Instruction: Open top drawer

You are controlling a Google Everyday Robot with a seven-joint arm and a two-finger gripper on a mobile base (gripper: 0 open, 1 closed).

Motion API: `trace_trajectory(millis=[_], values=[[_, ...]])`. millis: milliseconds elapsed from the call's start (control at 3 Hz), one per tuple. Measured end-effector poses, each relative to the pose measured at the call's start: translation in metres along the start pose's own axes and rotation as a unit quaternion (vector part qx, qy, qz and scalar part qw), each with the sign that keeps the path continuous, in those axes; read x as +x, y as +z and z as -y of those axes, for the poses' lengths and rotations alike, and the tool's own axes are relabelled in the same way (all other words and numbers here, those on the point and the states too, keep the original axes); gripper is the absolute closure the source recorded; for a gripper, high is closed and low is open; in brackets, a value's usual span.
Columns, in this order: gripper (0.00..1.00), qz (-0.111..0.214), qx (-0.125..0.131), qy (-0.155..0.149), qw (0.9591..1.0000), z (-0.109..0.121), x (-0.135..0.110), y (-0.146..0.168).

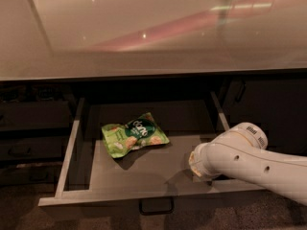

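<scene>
We find the top drawer [70, 147] standing out, its tray open from above. A green snack bag [134, 134] lies left of centre on the tray floor, with bare floor in front of it and to its right. Our arm [254, 164] reaches in from the right, the gripper [196, 164] low over the right front corner, blocking that side. The countertop [144, 37] overhangs the tray's back.

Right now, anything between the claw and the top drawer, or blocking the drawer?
Nothing visible. The top drawer stands pulled out, and the claw sits over its tray near the right front corner. A green snack bag lies in the tray left of the claw, apart from it. The handle at front centre is unblocked.
</scene>
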State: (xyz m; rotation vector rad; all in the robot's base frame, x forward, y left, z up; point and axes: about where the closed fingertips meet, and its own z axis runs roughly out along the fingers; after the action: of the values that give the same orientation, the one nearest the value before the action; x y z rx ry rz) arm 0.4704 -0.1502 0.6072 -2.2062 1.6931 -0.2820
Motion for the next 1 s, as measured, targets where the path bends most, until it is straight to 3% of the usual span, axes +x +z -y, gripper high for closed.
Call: trace_trajectory(millis=[667, 1000], values=[[1.0, -0.021, -0.011, -0.032, 0.9992, -0.011, -0.025, 0.021], [0.81, -0.021, -0.011, -0.032, 0.9992, -0.011, -0.025, 0.021]])
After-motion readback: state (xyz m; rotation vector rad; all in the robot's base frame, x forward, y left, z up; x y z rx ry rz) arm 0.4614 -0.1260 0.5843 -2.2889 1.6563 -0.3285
